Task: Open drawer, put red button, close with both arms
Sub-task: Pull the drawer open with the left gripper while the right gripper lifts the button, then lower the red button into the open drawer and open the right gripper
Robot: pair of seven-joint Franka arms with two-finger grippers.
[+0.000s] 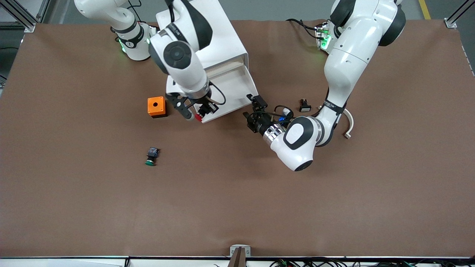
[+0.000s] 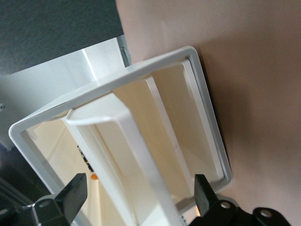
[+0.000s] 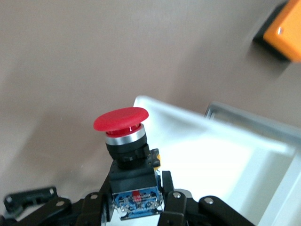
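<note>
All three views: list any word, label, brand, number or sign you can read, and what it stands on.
No text is readable in any view.
Right arm: a small dark round mark on the white link by its base, too small to read.
Drawer: small dark marks on an inner wall, too blurred to read.
Red button, held in the right tool: no lettering visible on its cap or blue base.
Orange box: blank.

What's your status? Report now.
Right end effector shut on red button, at open drawer's front edge. Left end effector open beside drawer. Nothing blocking.
</note>
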